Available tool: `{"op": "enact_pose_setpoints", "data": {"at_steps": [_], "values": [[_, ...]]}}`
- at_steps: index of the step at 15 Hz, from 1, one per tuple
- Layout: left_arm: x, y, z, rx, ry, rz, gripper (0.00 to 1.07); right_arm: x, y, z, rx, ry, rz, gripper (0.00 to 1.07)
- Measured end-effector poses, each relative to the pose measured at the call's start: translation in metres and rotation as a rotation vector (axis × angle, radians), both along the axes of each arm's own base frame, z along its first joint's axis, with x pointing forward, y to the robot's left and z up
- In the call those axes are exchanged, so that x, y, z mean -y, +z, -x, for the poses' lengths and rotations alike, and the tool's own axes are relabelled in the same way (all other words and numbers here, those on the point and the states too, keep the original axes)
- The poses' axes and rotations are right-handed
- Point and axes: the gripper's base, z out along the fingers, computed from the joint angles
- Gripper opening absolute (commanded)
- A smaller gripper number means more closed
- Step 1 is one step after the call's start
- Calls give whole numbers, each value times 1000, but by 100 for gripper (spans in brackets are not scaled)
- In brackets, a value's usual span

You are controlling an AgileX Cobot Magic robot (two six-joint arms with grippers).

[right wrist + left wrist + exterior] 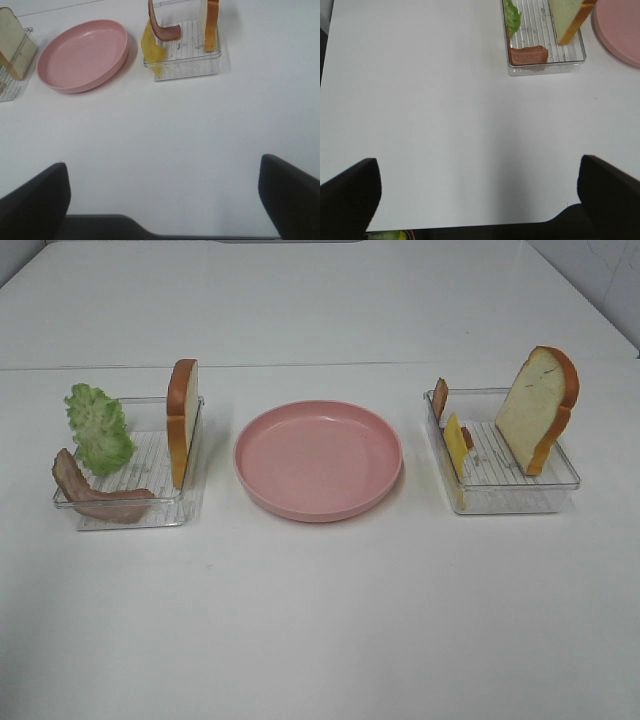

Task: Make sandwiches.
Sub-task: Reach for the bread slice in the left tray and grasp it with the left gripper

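No stacked sandwiches are in view; the parts lie in two clear trays. The left tray (150,455) holds ruffled lettuce (98,428), a bacon strip (100,495) and an upright bread slice (182,420). In the right tray (520,495) are a bacon strip (439,398), yellow cheese (456,445) and a leaning bread slice (538,408). Neither gripper shows in the high view. My left gripper (479,172) is open over bare table, well short of the bacon (528,54). My right gripper (162,170) is open too, far from the cheese (151,50).
A round pink plate (318,458) sits between the trays with nothing on it. A seam in the white table (320,590) runs behind the trays. The table's near edge shows in both wrist views.
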Motion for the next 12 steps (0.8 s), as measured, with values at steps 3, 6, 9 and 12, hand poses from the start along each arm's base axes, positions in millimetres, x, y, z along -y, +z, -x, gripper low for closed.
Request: {"op": "enact_pose_setpoints", "data": {"at_steps": [3,6,9,12], "values": [[-5,10,-61,-93,21,23,101,0,0,0,0,0,0,98],[-11,8,-127,-176,31,38,101,0,0,0,0,0,0,98],[-15,0,-180,-218,35,47,101,0,0,0,0,0,0,98],[-5,-9,-220,-241,6,56,101,0,0,0,0,0,0,98]]}}
